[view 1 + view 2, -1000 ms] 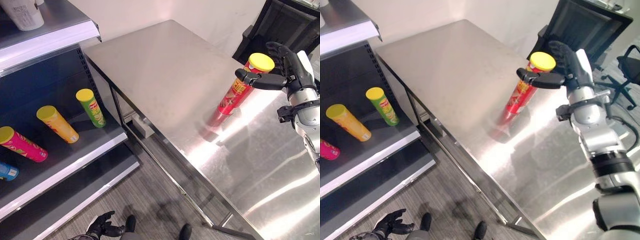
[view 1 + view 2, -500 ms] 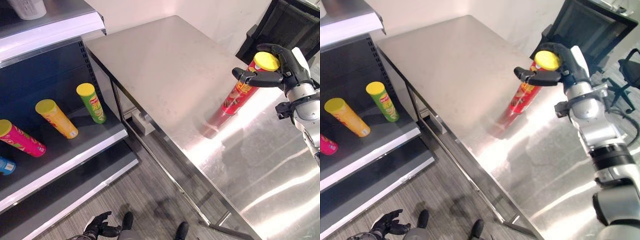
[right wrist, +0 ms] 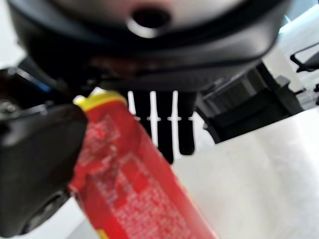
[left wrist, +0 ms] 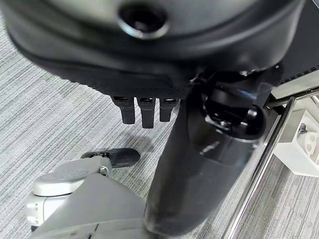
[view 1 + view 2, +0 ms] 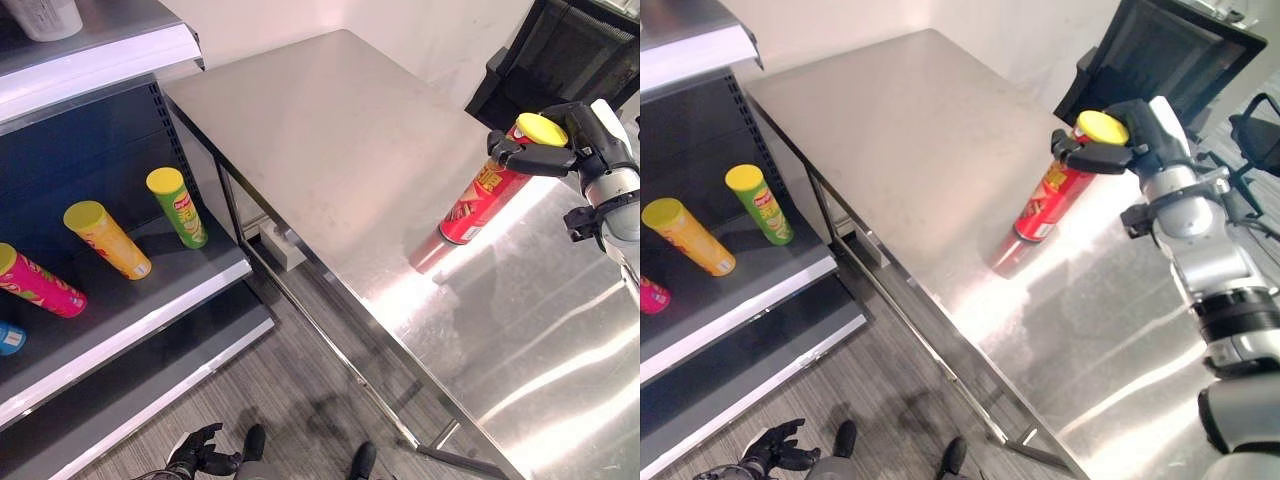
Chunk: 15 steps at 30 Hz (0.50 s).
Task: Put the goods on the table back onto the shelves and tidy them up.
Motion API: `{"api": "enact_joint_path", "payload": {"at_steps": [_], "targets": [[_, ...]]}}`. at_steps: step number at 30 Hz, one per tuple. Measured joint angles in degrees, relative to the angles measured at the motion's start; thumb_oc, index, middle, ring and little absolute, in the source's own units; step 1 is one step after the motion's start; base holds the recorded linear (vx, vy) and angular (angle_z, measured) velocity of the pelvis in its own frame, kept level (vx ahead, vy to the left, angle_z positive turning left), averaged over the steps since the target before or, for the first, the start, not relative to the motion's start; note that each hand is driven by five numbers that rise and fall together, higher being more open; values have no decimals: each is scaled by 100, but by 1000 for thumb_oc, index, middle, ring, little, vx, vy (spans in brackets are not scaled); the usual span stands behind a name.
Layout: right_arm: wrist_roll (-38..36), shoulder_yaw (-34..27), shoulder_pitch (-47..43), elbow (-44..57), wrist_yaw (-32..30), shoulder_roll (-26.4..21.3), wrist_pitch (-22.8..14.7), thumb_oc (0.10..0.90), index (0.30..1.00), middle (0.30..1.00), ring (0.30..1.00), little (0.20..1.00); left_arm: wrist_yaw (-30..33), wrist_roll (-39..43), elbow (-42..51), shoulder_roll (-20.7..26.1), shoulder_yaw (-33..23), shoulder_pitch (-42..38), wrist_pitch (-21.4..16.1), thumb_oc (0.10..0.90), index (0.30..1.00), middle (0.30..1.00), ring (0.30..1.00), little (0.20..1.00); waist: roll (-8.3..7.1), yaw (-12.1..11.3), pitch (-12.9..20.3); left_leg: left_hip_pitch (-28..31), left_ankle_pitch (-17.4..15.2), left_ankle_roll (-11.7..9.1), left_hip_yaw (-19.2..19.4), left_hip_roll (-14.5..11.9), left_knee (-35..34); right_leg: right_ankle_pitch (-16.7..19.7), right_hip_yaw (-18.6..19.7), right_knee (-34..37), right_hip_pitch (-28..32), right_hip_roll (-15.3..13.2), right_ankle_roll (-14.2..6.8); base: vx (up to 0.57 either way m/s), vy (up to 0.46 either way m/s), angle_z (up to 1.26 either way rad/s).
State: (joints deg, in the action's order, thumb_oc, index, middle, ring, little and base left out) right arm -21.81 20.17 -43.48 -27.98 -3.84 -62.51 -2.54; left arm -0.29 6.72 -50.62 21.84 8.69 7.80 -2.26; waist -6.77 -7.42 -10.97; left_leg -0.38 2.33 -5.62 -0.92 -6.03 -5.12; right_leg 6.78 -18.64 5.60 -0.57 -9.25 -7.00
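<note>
Left eye view: right hand [image 5: 590, 150] pinches one red can [image 5: 490, 190]; four cans [image 5: 178, 206] lie shelved.

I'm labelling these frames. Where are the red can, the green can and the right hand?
red can [image 5: 482, 195], left eye view, mid-body.
green can [image 5: 181, 208], left eye view, middle of its side.
right hand [image 5: 582, 148], left eye view, back of the hand.

Your two head views look down steeply from above, side by side. Both share steel table [image 5: 330, 130], shelf unit [image 5: 110, 290] at left, striped floor [image 5: 890, 400], red can [image 5: 1055, 190] under right hand [image 5: 1120, 150]. Right eye sits slightly rightward. Left wrist view hangs low, very close along left hand [image 4: 144, 107], facing floor. Right wrist view looks along own fingers [image 3: 164, 124], can right against lens.
</note>
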Motion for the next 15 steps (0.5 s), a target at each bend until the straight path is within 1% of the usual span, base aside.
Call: {"api": "enact_joint_path", "payload": {"at_steps": [2, 3, 4, 5, 6, 7, 9, 10, 11, 15], "targets": [[11, -240, 260, 267, -25, 3, -1, 400, 300, 300, 300, 300, 4, 0, -6, -2, -3, 8, 12, 800, 900, 900, 900, 900, 18, 22, -12, 8, 0, 0, 11, 4, 0, 0, 5, 0, 1, -3, 0, 0, 0, 0], [40, -590, 583, 506, -40, 37, 21, 400, 300, 300, 300, 300, 4, -2, 15, -12, -48, 1, 10, 800, 900, 900, 900, 900, 27, 4, -16, 16, 0, 0, 15, 0, 0, -1, 10, 0, 8, -1, 1, 0, 0, 0], [51, -1087, 1037, 870, -77, 185, 22, 400, 300, 300, 300, 300, 6, -1, 22, -47, -121, 14, 12, 800, 900, 900, 900, 900, 42, -2, -31, 41, 0, 0, 11, -2, 0, 0, 10, 1, 38, 2, 1, 0, 0, 0], [50, -1206, 1141, 1027, -94, 296, 16, 400, 300, 300, 300, 300, 5, -1, 9, -67, -161, 43, 16, 800, 900, 900, 900, 900, 67, 20, -61, 88, -1, 1, 24, 3, -1, 0, 10, 1, 76, -2, 1, 0, 0, 0], [52, -1227, 1200, 1144, -128, 303, 18, 400, 300, 300, 300, 300, 2, -3, 4, -77, -174, 40, 19, 800, 900, 900, 900, 900, 108, 37, -105, 127, -1, 1, 31, 5, -1, -1, 13, 1, 115, -6, 0, 5, -17, -4], [54, -1384, 1391, 1384, -171, 317, 18, 400, 300, 300, 300, 300, 1, -2, 45, -101, -252, 42, 17, 800, 900, 900, 900, 900, 153, 39, -129, 140, -1, 1, 30, 3, -1, -3, 11, 1, 129, -6, -1, 0, 0, 0], [54, -1444, 1450, 1563, -226, 337, -12, 400, 300, 300, 300, 300, 4, -2, 71, -125, -294, 44, 17, 800, 900, 900, 900, 900, 216, 47, -144, 153, 0, 0, 38, 0, -1, -3, 19, 0, 137, -2, -1, -15, -50, -1], [66, -1562, 1514, 1673, -282, 401, -6, 400, 300, 300, 300, 300, 0, -3, 92, -137, -312, 50, 19, 800, 900, 900, 900, 900, 247, 32, -150, 172, 6, -4, 35, -11, 0, -4, 18, 1, 163, 3, -1, -25, -87, 2], [84, -1870, 1689, 1949, -349, 597, -14, 400, 300, 300, 300, 300, 5, -2, 124, -172, -343, 84, 17, 800, 900, 900, 900, 900, 275, 20, -148, 203, 6, -4, 29, -13, -1, -12, 18, 3, 197, 8, -3, -20, -55, 2], [132, -2170, 1716, 2706, -540, 771, -211, 400, 300, 300, 300, 300, -5, -3, 112, -315, -458, 134, 19, 800, 900, 900, 900, 900, 361, -15, -124, 247, 36, -25, -29, -31, 1, -29, -4, 4, 283, 28, 2, -47, -137, 6]]}}
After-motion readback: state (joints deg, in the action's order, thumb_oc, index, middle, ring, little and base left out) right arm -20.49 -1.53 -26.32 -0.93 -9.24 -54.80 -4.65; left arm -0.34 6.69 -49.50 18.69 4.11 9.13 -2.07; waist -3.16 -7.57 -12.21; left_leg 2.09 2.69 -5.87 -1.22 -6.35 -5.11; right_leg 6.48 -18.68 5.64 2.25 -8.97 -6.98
